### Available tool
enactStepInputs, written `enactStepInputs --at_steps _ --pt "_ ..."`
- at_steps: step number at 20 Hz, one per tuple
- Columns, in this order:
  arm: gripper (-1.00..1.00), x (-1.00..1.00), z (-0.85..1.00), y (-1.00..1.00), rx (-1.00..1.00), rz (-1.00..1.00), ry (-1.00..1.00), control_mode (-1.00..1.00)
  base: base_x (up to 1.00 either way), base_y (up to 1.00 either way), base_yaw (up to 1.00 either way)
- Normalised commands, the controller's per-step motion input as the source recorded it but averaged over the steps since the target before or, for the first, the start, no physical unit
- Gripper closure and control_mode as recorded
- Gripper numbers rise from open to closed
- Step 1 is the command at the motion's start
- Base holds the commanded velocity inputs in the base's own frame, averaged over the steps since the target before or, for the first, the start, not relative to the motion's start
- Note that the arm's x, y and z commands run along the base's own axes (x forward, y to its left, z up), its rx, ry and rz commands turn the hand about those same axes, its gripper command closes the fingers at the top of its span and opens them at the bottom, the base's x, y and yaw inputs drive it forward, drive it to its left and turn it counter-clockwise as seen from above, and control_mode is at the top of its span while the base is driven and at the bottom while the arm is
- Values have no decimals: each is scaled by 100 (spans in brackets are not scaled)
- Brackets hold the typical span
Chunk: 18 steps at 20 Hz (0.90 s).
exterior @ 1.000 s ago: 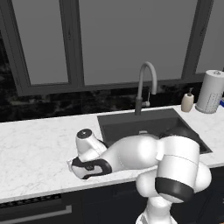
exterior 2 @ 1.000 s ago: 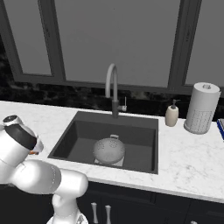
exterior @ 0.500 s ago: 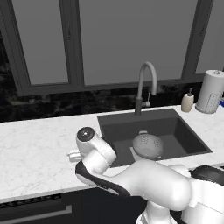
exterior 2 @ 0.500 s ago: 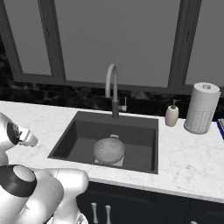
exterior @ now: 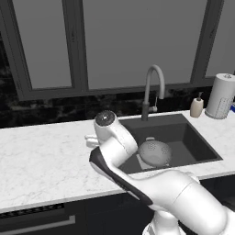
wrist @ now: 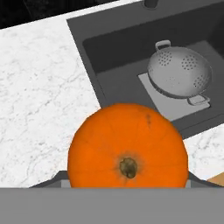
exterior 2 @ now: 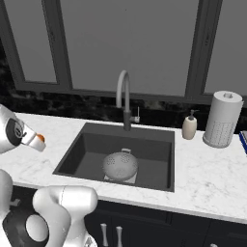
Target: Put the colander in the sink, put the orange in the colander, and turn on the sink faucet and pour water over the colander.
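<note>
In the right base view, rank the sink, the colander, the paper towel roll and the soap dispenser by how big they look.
1. sink
2. paper towel roll
3. colander, close to the roll, so unsure
4. soap dispenser

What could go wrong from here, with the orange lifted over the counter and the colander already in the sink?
The colander seems to lie dome-up on the sink floor, so a dropped orange would likely roll off it. The gripper hangs over the counter; an early release there leaves the fruit outside the basin.
</note>
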Motion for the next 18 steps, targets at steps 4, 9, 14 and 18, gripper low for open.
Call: enactStepInputs --at_steps 4,9,14,18 --pt "100 1 70 -44 3 -47 5 -100 0 0 0" --pt "100 7 10 -55 12 -52 -5 -100 0 0 0" --pt "100 15 -21 -53 8 -45 -11 -100 0 0 0" --pt "100 18 -27 -57 8 -41 -13 -100 0 0 0"
